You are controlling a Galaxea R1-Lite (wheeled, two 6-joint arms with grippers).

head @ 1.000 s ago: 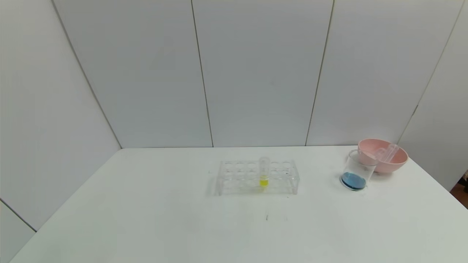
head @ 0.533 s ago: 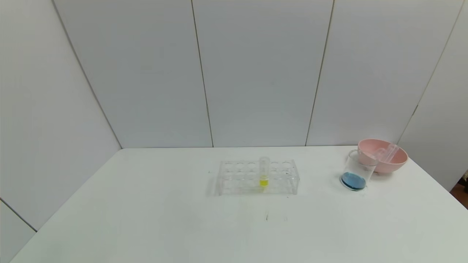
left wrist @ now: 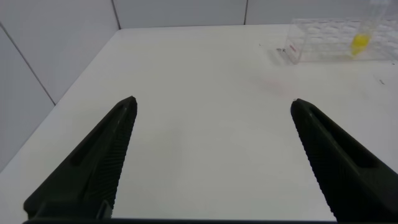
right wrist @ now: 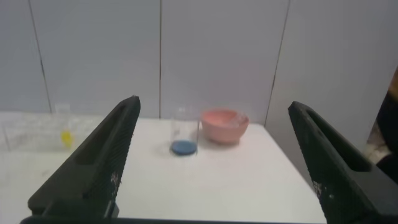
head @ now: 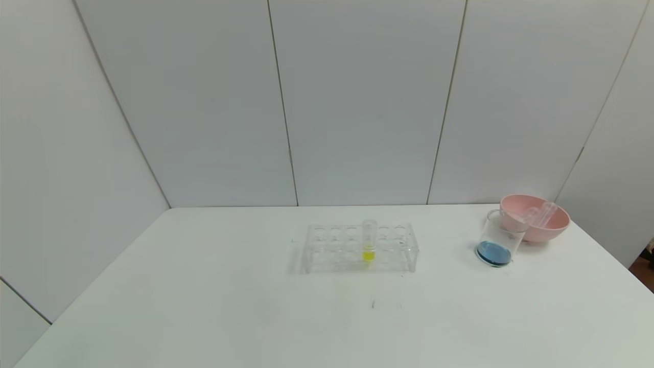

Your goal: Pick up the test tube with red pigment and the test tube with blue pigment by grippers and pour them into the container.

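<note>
The container, a clear glass beaker (head: pixel 498 237), stands at the right of the table with blue liquid in its bottom; it also shows in the right wrist view (right wrist: pixel 185 130). No tube tinted red or blue is visible. Two clear tubes (head: pixel 545 213) lie in the pink bowl (head: pixel 546 230) right behind the beaker. Neither gripper appears in the head view. My left gripper (left wrist: pixel 212 106) is open and empty over bare table at the near left. My right gripper (right wrist: pixel 214 102) is open and empty, well back from the beaker and bowl (right wrist: pixel 224 126).
A clear tube rack (head: pixel 360 248) stands mid-table with one upright tube of yellow liquid (head: pixel 369 240); the rack also shows in the left wrist view (left wrist: pixel 329 40). White wall panels close the back and sides. The table's right edge lies just past the bowl.
</note>
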